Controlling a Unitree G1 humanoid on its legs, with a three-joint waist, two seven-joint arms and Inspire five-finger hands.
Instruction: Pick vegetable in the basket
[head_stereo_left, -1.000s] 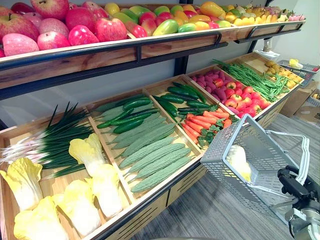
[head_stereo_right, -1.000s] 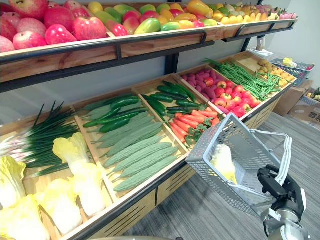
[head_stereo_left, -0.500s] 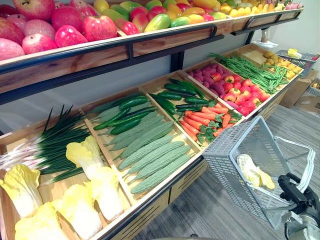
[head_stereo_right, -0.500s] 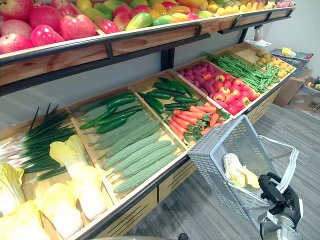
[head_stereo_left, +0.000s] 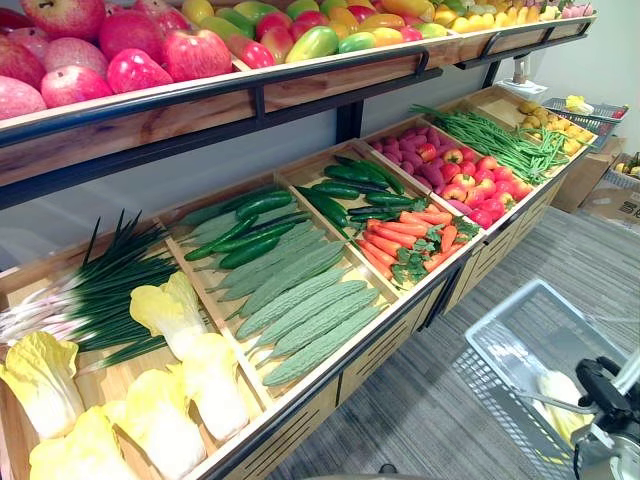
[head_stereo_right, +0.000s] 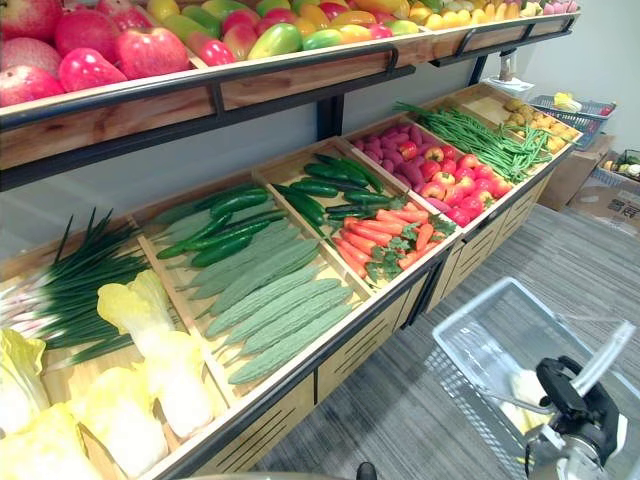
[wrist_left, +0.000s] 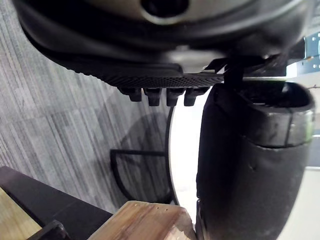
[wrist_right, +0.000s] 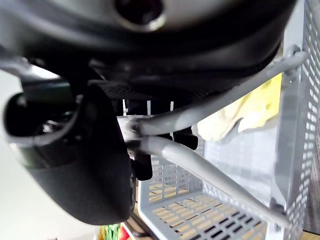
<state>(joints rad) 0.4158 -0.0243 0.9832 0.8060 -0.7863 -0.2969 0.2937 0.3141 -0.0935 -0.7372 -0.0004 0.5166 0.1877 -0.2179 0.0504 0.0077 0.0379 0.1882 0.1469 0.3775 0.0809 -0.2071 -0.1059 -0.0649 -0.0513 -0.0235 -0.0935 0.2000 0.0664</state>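
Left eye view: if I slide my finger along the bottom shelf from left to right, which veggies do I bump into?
Yellow cabbages → bumpy green gourds → carrots → red and purple vegetables → green beans

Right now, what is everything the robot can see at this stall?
Apples: many, red, upper shelf, left.
Mangoes: many, green, red and yellow, upper shelf, middle.
Spring onions: a bunch, green, lower stand, far left.
Cabbages: several, pale yellow, in front of the onions.
Cucumbers: several, dark green, back of the next two bins.
Gourds: several, pale green, in front of the left cucumbers.
Carrots: several, orange, in front of the right cucumbers.
Tomatoes: many, red, bin right of the carrots.
Green beans: a heap, green, further right.
Basket: one, grey, low at right, one pale yellow cabbage inside.
Right hand: one, dark, curled round the basket's handle.
Left hand: one, dark, in the left wrist view.
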